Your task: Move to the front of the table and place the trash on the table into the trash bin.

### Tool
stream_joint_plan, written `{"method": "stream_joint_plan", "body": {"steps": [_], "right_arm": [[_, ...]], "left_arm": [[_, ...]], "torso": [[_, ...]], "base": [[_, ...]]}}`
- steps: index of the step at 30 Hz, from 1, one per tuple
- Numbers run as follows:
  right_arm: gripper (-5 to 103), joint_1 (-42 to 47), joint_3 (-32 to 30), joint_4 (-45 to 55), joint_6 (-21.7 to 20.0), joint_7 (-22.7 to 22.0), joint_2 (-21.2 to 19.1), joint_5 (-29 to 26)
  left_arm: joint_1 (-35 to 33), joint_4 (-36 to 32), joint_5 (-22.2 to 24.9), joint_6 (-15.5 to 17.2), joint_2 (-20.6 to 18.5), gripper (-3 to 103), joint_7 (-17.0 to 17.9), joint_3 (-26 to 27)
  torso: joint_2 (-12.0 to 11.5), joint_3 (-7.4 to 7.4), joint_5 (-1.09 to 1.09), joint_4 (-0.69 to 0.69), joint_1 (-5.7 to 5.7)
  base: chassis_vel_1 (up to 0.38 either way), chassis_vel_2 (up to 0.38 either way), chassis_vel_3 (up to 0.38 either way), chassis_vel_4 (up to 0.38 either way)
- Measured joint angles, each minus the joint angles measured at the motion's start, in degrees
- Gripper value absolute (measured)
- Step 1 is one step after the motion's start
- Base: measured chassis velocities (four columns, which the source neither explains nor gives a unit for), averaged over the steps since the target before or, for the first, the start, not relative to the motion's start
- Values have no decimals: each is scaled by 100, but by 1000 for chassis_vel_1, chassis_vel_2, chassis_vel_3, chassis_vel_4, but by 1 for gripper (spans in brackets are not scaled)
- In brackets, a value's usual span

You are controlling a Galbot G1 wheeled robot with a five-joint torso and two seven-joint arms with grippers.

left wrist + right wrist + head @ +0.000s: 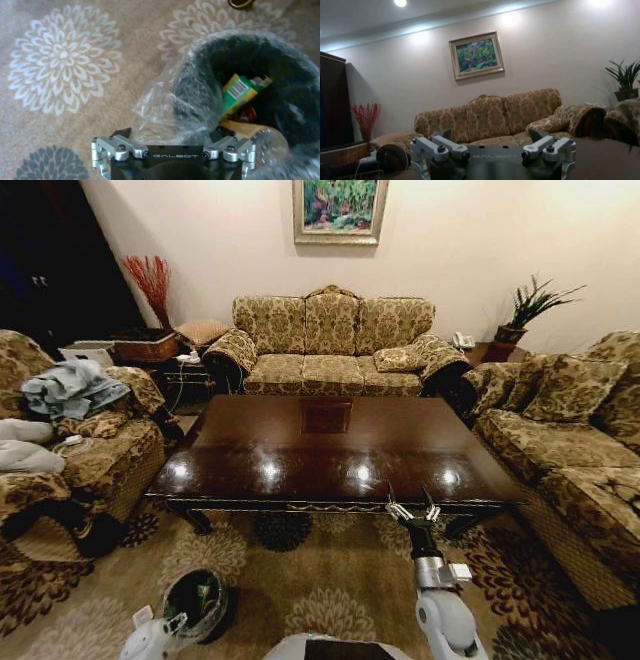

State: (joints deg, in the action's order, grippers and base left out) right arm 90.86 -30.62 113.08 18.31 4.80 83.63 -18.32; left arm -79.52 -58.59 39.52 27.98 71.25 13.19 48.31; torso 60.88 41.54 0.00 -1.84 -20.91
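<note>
The dark glossy table [330,450] stands on the patterned floor rug [330,580], its square centre inlay [326,416] showing among light reflections. On the rug near the table's front left corner sits the trash bin [172,600], lined with clear plastic.

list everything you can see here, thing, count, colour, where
table: 1, dark glossy brown, centre of the room, top bare
trash bin: 1, black with clear liner, on the rug near the robot's left side
trash: green piece with barcode, plus red and tan bits, inside the bin
sofas: 3, gold patterned, behind and to both sides of the table
painting: 1, green tones, on the wall above the far sofa
potted plant: 1, green, far right corner
rug: 1, tan with floral medallions, under the table
left claw: 1, silver, open beside the bin's rim
right claw: 1, silver, open at the table's near edge
</note>
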Motion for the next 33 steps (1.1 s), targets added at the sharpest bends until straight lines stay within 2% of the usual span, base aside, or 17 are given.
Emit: {"method": "stream_joint_plan", "body": {"steps": [2, 11, 14, 20, 22, 24, 27, 28, 32, 33], "right_arm": [[100, -16, 28, -18, 15, 9, 1, -15], [100, -105, 44, -34, 15, 13, -15, -73], [100, -161, 58, -43, 12, 19, -24, -98], [100, -203, 142, -57, 12, 34, -16, -113], [100, -216, 197, -81, 30, 54, 3, -114], [100, -215, 210, -83, 35, 58, 7, -114], [100, -231, 241, -78, 42, 70, 27, -145], [100, -231, 241, -78, 42, 70, 27, -145], [100, -260, 241, -59, 36, 70, 20, -182], [100, -258, 226, -23, -23, 69, -6, -207]], "left_arm": [[-176, -239, -97, 258, 65, 100, -309, 107], [-446, -426, -243, 423, 291, 100, -558, 388], [-732, -742, -266, 495, 441, 100, -756, 562], [-1085, -1173, -283, 503, 602, 100, -875, 759], [-1377, -1540, -218, 536, 652, 100, -964, 847], [-1442, -1618, -207, 546, 658, 100, -987, 860], [-1851, -2268, -48, 555, 779, 100, -1026, 1108], [-1851, -2268, -48, 555, 779, 100, -1026, 1108], [-2005, -2692, 88, 471, 915, 100, -897, 1354], [-2105, -2976, 148, 410, 958, 100, -805, 1552]], "torso": [[0, 0, 2, 0, 0], [0, 0, -1, 0, 0], [0, 0, 1, -1, 0], [0, 0, 0, 0, 0], [0, 0, 1, 0, 0], [0, 0, 2, 0, 0], [0, 0, 2, -1, 0], [0, 0, 2, -1, 0], [0, 0, -1, 0, 0], [0, 0, -1, 0, 0]], "base": [[0, 0, 0, 0], [0, 0, 0, 0], [0, 0, 0, 0], [0, 0, 0, 0], [0, 0, 0, 0], [0, 0, 0, 0], [0, 0, 0, 0], [0, 0, 0, 0], [0, 0, 0, 0], [0, 0, 0, 0]]}}
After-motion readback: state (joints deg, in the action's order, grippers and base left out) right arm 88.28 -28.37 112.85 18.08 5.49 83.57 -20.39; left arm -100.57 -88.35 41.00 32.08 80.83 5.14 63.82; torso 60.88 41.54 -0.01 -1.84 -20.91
